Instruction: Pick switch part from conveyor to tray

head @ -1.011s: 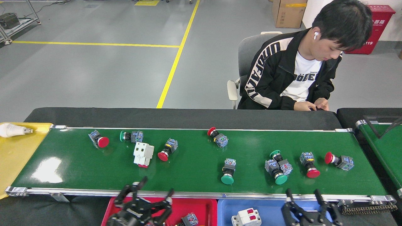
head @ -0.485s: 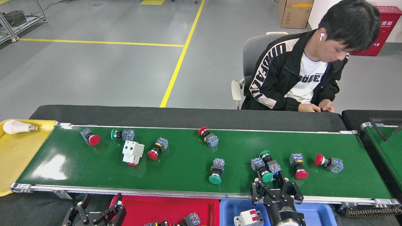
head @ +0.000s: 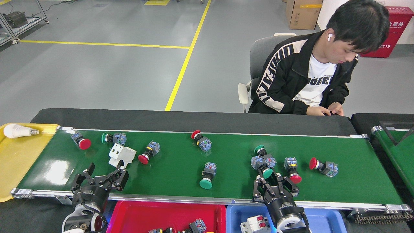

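Note:
The conveyor [head: 226, 191] carries several switch parts. Among them are a white breaker block [head: 121, 155], red-capped buttons [head: 148, 153] [head: 292, 170] [head: 323, 167], and green-capped buttons [head: 207, 176]. A touching pair of green-capped buttons [head: 262, 162] also lies there. My right gripper [head: 275, 185] is over the belt's near edge, closing on that pair. My left gripper [head: 104, 175] is open at the near edge, just short of the white breaker. Below the belt sit a red tray [head: 136, 215] and a blue tray [head: 326, 220].
A yellow tray [head: 19, 158] holding a light bulb [head: 19, 131] adjoins the belt's left end. A second, narrower green belt [head: 396, 152] angles off at the right. A seated person [head: 310, 74] is behind the far rail. The red tray holds buttons [head: 197, 225], the blue one a white breaker [head: 255, 224].
All parts have ridden leftward on the belt. My left gripper moved forward to the belt's near edge. My right gripper advanced slightly toward the green-capped pair.

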You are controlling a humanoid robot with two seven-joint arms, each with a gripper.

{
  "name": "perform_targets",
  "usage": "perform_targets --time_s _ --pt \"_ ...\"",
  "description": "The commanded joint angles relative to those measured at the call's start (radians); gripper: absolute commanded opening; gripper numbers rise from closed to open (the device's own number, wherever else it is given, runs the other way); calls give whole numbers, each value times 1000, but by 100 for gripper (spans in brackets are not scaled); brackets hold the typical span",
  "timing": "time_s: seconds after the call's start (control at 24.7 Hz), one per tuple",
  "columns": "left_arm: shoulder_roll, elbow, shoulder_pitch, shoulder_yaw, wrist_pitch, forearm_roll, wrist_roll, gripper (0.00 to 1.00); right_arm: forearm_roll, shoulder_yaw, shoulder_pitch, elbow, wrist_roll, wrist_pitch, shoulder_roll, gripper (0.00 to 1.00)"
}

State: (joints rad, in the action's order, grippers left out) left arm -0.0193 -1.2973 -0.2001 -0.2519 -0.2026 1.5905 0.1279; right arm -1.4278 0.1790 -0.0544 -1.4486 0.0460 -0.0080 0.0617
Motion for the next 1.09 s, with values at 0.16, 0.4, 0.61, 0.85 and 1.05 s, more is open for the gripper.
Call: perform_targets --time_s 0.16,0.4,0.61,0.85,1.05 --pt "-11 72 -93 5 5 3 -11 96 46 33 97 -210 -12 -250 -2 21" --pt "-87 230 -174 6 -40 -24 -37 34 64 186 179 -237 72 -469 32 90" --pt "-94 237 -180 3 -89 -63 -37 6 66 221 183 -236 132 -468 75 97" --pt "-91 151 -121 3 -120 -115 -37 5 69 106 169 -282 129 -329 78 96" --pt "-91 -135 84 5 -121 -167 -27 5 69 -118 168 -317 86 -165 70 96"
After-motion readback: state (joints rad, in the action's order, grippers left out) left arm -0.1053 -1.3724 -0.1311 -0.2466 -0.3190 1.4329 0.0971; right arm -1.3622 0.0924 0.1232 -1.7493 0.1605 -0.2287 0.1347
